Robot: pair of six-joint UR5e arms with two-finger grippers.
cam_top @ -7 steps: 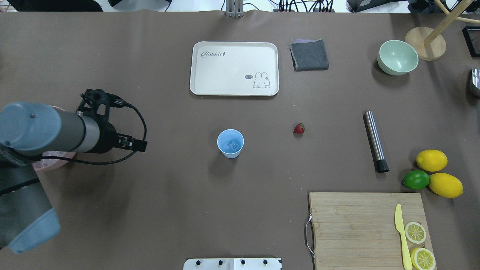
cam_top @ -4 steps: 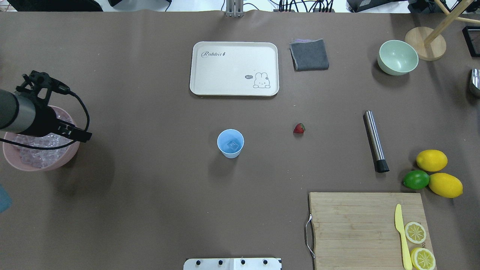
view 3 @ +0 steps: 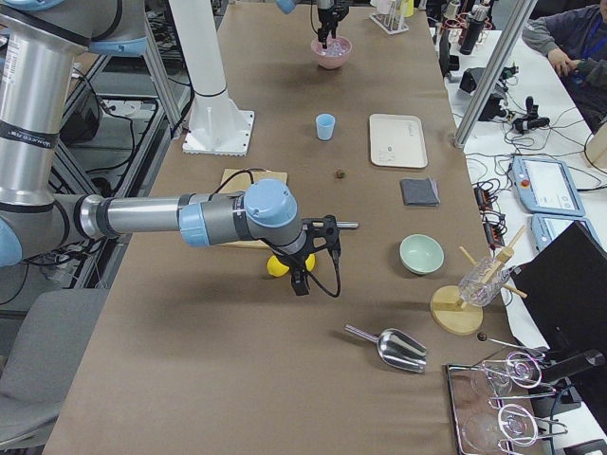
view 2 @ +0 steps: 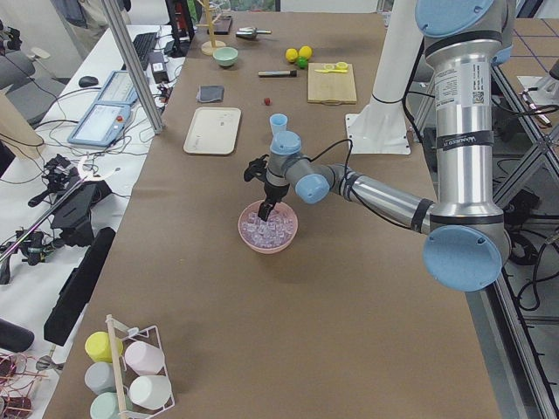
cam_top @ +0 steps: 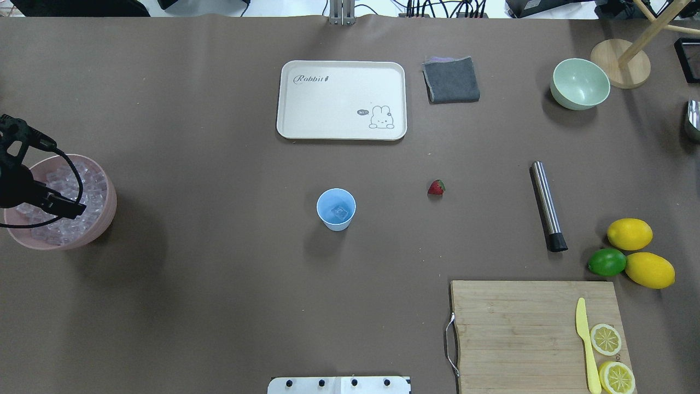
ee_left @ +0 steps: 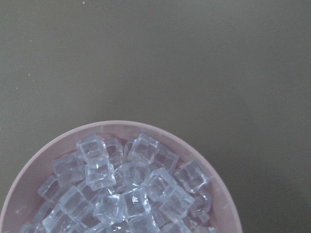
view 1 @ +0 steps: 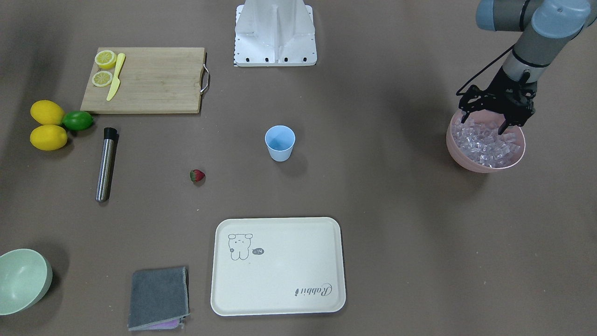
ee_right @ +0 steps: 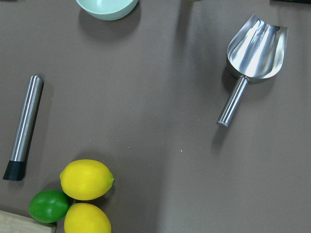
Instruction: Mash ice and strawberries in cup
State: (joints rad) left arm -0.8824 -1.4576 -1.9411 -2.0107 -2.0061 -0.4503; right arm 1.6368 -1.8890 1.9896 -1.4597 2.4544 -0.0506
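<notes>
The left gripper [view 1: 483, 126] hangs with its fingers spread wide apart just above the pink bowl [view 1: 459, 156], tips close over the heap of ice [view 1: 487, 142], with nothing between them. The bowl sits at the table's far left end. One more clear cube [cam_top: 342, 212] lies inside the blue cup [view 1: 280, 151], which stands upright mid-table. The strawberry [cam_top: 436, 187] lies on its side well to the cup's right, apart from it.

The right gripper [view 3: 305, 270] hovers over the far right end near the lemons [ee_right: 86, 179] and lime [ee_right: 48, 206]; whether it is spread or pressed together cannot be told.

The table [cam_top: 219, 301] is covered in plain brown material. Along its far side runs a white bench [view 3: 541, 190] with screens, cables and metal posts.

A second ago the left arm reached further in toward the cup and hid most of the bowl. It has since drawn back over the ice. Cup, strawberry and the rest lie as before.
</notes>
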